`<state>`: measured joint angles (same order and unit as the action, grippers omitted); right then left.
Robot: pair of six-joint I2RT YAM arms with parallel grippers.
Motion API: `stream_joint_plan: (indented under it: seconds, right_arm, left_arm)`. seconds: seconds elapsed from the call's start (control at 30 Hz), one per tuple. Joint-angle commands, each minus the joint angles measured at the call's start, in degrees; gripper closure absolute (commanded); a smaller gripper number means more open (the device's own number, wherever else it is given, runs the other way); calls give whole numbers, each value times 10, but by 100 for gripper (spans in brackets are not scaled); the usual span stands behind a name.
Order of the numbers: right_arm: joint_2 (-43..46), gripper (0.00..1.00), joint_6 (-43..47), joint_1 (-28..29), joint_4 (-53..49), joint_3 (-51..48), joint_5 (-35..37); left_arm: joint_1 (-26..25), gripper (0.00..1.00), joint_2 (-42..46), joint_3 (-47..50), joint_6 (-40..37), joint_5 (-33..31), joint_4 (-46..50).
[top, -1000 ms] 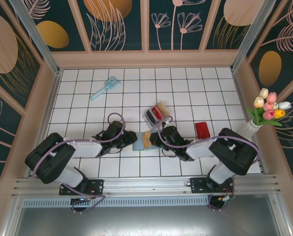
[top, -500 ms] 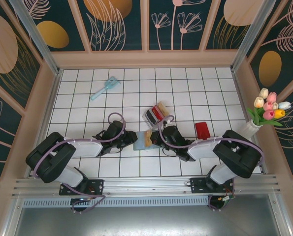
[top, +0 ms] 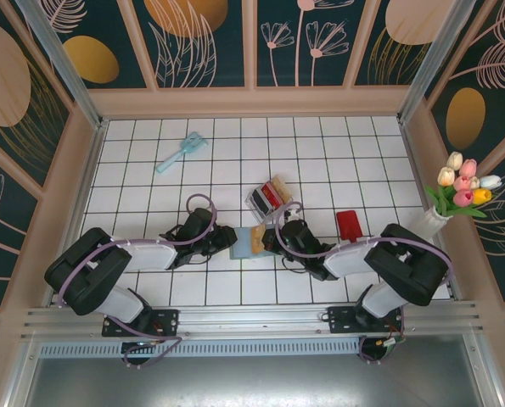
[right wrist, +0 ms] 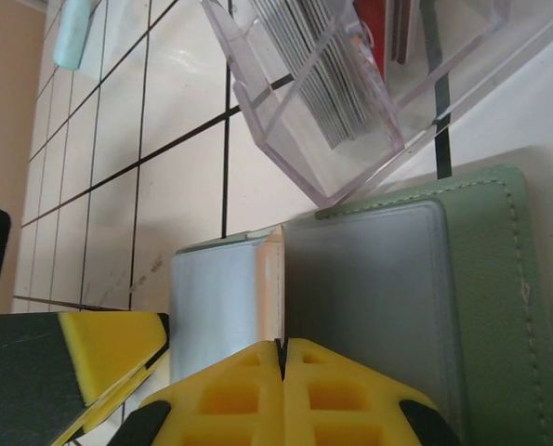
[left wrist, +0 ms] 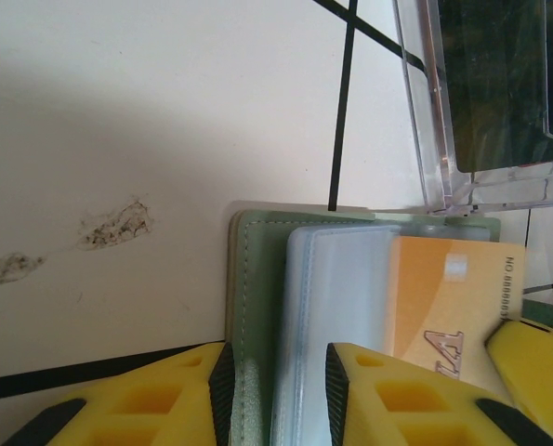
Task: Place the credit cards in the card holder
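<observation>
The sage-green card holder (top: 245,243) lies open between both grippers, its blue pockets up. My left gripper (left wrist: 276,372) is part open over the holder's near edge, one pad on the green cover (left wrist: 253,279) and the other on the blue flap. An orange credit card (left wrist: 443,307) lies partly inside the holder. My right gripper (right wrist: 283,346) is shut on that card's thin edge (right wrist: 274,279), which stands between the blue pocket and the grey pocket (right wrist: 369,279). More cards (right wrist: 313,74) stand in a clear box. A red card (top: 348,225) lies flat to the right.
The clear plastic box (top: 267,197) stands just behind the holder, close to both grippers. A light-blue brush (top: 182,153) lies at the back left. A vase of tulips (top: 460,191) stands at the right wall. Wooden walls ring the tiled table.
My right gripper has edged the orange card a little to the right. The left gripper has kept its place.
</observation>
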<state>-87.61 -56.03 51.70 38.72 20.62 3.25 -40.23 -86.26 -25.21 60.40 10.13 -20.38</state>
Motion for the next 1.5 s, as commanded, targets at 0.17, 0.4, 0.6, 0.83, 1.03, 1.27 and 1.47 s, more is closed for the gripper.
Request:
stream_joint_plan:
  seconds: [0.17,0.4,0.6,0.83,1.03,1.27,1.47]
  right_arm:
    - [-44,100,-8,20,36,13,-21]
    - [-55,99,-8,31,15,39,-28]
    - [-84,85,-3,32,-15,75,-64]
    - [-38,70,27,23,-133,105,-26]
    - [-18,66,42,15,-178,109,-27]
    - [-49,79,48,15,-146,121,-72]
    - [-65,87,71,16,-133,146,-115]
  left_arm:
    - [-10,65,-41,5,-5,21,16]
    - [-10,65,-39,5,-4,18,14]
    - [-9,65,-42,3,-7,19,15]
    - [-10,65,-38,3,-8,13,19]
    - [-10,65,-43,0,-11,14,18]
    - [-10,65,-45,-1,-12,16,19]
    - [-10,65,-42,-2,-11,16,19]
